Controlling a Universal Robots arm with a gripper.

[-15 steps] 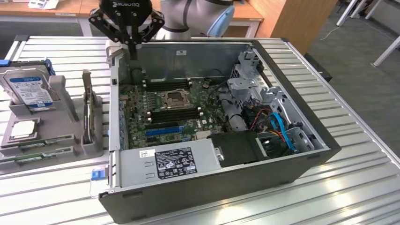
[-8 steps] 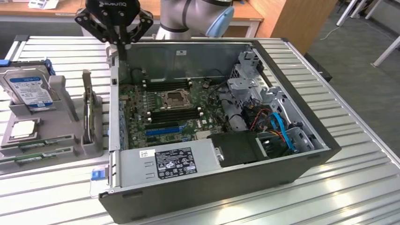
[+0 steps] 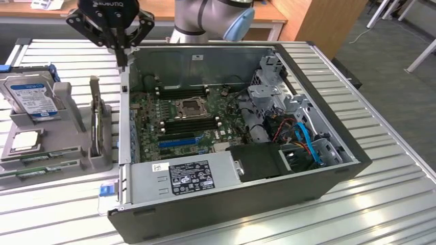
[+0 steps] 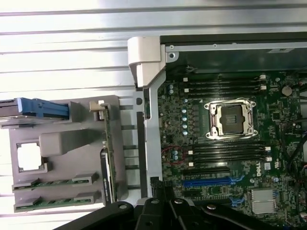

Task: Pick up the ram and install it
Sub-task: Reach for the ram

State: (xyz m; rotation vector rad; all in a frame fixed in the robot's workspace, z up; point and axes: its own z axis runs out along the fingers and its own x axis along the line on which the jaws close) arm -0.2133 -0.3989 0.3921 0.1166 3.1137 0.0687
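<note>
Two rams, thin green sticks, lie flat in slots at the front of a grey holder (image 3: 68,153): one ram (image 3: 48,155) and a second ram (image 3: 41,170) beside it. The wrist view shows the same sticks (image 4: 55,183) (image 4: 55,201). My gripper (image 3: 123,62) hangs shut and holds nothing. It is above the rear left corner of the open computer case (image 3: 204,51), well away from the sticks, and its fingertips (image 4: 160,191) are over the case's left wall. The motherboard's black memory slots (image 3: 180,93) (image 4: 225,153) lie on either side of the CPU socket (image 3: 189,107).
The grey holder also carries a hard drive (image 3: 30,97), a CPU chip (image 3: 27,140) and an upright card (image 3: 95,117). Inside the case are a power supply (image 3: 184,176), a blue expansion slot (image 3: 180,140) and cables (image 3: 307,138). The case stands on a slatted metal table (image 3: 381,204).
</note>
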